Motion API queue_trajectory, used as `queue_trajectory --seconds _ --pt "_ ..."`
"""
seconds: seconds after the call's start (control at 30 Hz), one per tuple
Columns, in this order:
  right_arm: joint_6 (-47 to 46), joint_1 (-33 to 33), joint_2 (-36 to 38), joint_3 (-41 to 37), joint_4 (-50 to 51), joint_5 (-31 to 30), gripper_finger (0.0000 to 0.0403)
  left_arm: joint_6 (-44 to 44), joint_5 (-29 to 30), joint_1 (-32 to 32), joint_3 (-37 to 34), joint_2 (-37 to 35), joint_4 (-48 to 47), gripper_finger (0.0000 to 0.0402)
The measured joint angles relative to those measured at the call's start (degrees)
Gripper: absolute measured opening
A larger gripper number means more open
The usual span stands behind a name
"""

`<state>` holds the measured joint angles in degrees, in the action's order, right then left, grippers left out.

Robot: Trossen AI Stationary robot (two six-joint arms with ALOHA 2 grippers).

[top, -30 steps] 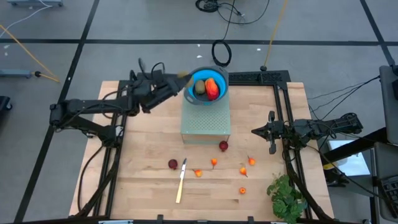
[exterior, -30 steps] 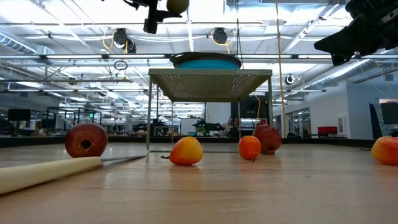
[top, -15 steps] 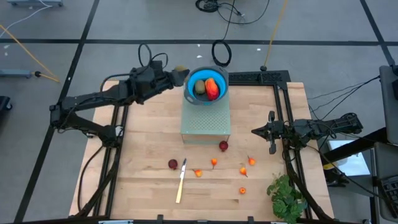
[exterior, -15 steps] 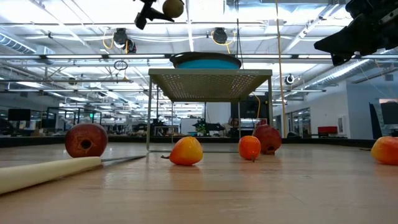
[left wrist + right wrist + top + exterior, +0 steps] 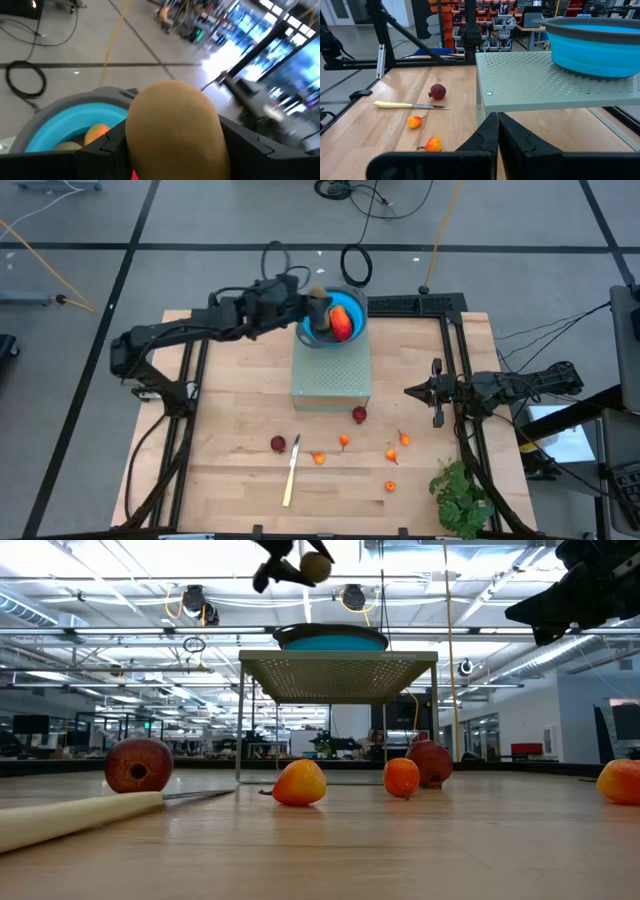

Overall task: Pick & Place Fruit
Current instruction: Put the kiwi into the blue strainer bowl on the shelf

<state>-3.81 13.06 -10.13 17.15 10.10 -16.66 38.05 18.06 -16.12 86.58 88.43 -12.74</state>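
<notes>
High view has my left gripper (image 5: 316,306) clamped on 1 olive-brown kiwi (image 5: 318,304) over the round blue bowl (image 5: 312,338), which sits on a perforated green stand (image 5: 330,380). Below lie 2 dark red balls (image 5: 278,443), a pale-handled knife (image 5: 289,477) and a leafy bunch (image 5: 460,498). Low view hides the bowl's red-orange fruit (image 5: 342,321). My right gripper (image 5: 435,406) waits shut beside the stand.

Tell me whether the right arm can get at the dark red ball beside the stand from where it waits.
Probably yes. The right hand, shut, waits by the table's right side; bare wood lies between it and the dark red ball, beside the stand.
</notes>
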Motion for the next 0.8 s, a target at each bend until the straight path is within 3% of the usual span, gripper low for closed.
queue_trajectory --seconds 0.4,0.8 --pt "-0.02 0.00 0.00 0.00 0.03 0.00 0.0000 -19.48 0.05 0.24 14.71 14.19 -8.00 0.0227" --pt "-0.02 0.00 -0.02 0.00 0.03 0.02 0.0000 -27.92 1.53 1.42 18.32 19.03 -14.66 0.0227"
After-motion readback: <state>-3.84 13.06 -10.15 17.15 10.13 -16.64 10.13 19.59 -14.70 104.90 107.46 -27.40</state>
